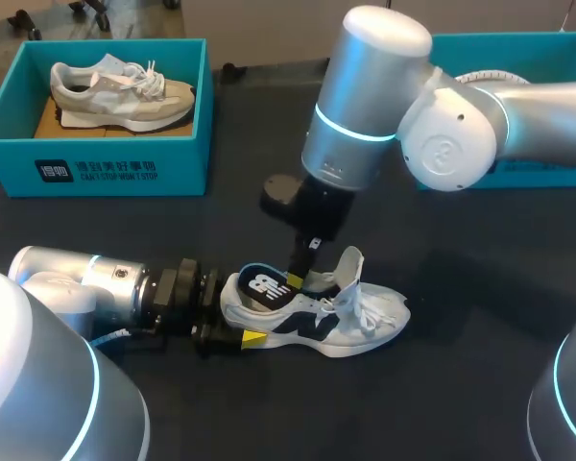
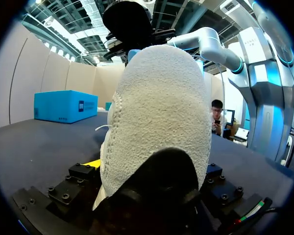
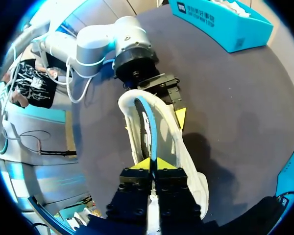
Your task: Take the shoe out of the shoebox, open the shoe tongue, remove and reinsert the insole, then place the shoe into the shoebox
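A white sneaker (image 1: 360, 322) stands upright on the dark table, toe to the right. My left gripper (image 1: 238, 313) comes in low from the left and is shut on its heel, one yellow fingertip (image 1: 254, 338) on the near side. That heel (image 2: 161, 107) fills the left wrist view between the fingers. My right gripper (image 1: 298, 279) hangs over the shoe's opening, shut on the dark insole (image 1: 265, 286), whose heel end sticks up out of the shoe. In the right wrist view the yellow tips (image 3: 151, 165) pinch the thin insole (image 3: 148, 127) edge-on. The tongue (image 1: 349, 269) stands raised.
A teal shoebox (image 1: 96, 168) at the back left holds a second grey-white sneaker (image 1: 125, 91). Another teal box (image 1: 518, 48) sits at the back right behind my right arm. Bare table lies in front of and to the right of the shoe.
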{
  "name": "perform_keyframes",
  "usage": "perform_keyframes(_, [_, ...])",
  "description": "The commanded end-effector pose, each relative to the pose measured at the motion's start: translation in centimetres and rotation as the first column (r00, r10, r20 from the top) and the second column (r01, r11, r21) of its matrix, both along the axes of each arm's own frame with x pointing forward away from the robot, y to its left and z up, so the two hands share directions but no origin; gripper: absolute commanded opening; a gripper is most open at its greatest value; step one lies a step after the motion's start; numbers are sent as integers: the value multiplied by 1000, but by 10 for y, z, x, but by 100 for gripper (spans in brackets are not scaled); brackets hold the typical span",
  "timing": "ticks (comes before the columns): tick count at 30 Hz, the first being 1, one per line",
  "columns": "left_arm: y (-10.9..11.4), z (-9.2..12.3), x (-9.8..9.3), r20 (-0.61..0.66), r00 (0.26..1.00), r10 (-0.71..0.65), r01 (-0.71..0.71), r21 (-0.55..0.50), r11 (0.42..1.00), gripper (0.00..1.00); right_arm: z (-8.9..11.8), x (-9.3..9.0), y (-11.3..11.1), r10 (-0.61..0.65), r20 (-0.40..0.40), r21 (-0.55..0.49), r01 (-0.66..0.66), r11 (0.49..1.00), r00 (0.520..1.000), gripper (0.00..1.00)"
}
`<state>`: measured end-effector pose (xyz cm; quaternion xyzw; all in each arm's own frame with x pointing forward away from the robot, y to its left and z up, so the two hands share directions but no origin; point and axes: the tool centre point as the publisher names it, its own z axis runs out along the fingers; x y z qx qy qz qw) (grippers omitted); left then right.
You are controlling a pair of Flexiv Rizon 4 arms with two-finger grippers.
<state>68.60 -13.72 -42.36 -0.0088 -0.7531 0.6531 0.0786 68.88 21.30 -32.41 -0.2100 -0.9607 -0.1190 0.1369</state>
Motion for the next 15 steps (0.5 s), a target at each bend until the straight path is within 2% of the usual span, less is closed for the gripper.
perform_keyframes(1, [1, -2, 0, 0, 1000, 1, -1, 1, 1000, 0, -4, 1, 3, 7, -7, 3, -7, 1000, 1000, 0])
perform_keyframes(6, [1, -2, 0, 0, 1000, 1, -1, 1, 1000, 0, -3, 1, 6, 25, -7, 6, -25, 1000, 1000, 0])
perform_keyframes(7, [1, -2, 0, 0, 1000, 1, -1, 1, 1000, 0, -3, 0, 6, 27, -7, 6, -27, 1000, 1000, 24])
perform_keyframes(8, [1, -2, 0, 0, 1000, 1, -1, 1, 1000, 0, -3, 0, 6, 30, -8, 6, -30, 1000, 1000, 34])
perform_keyframes(9, [1, -2, 0, 0, 1000, 1, -1, 1, 1000, 0, -3, 0, 6, 32, -9, 6, -32, 999, 999, 40])
perform_keyframes(15, [1, -2, 0, 0, 1000, 1, -1, 1, 1000, 0, -7, 0, 8, 27, -16, 18, -27, 999, 1000, 36])
